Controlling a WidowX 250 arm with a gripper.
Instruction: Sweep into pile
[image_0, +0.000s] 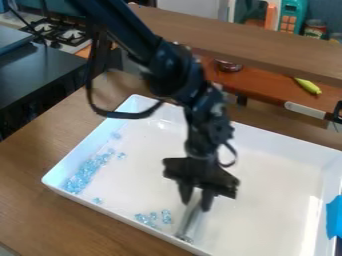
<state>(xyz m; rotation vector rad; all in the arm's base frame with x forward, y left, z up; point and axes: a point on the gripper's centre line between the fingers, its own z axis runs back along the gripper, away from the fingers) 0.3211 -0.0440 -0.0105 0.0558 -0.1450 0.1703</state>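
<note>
Desk (27, 215), brown and wooden, holds a big white tray (280, 139). Near me, some blue bits (166, 216) sit by the tray's front wall. Near them, the end effector (195, 206) pinches a shiny stick (190, 223) that slants down. Farther back, a bigger blue heap (83, 175) lines a side wall. A yellow thing (308, 86) lies way behind.

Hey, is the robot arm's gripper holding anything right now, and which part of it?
Yes, the black two-finger gripper holds a slim, silvery-grey tool by its upper end; the lower end points down toward the white tray's near wall.
</note>
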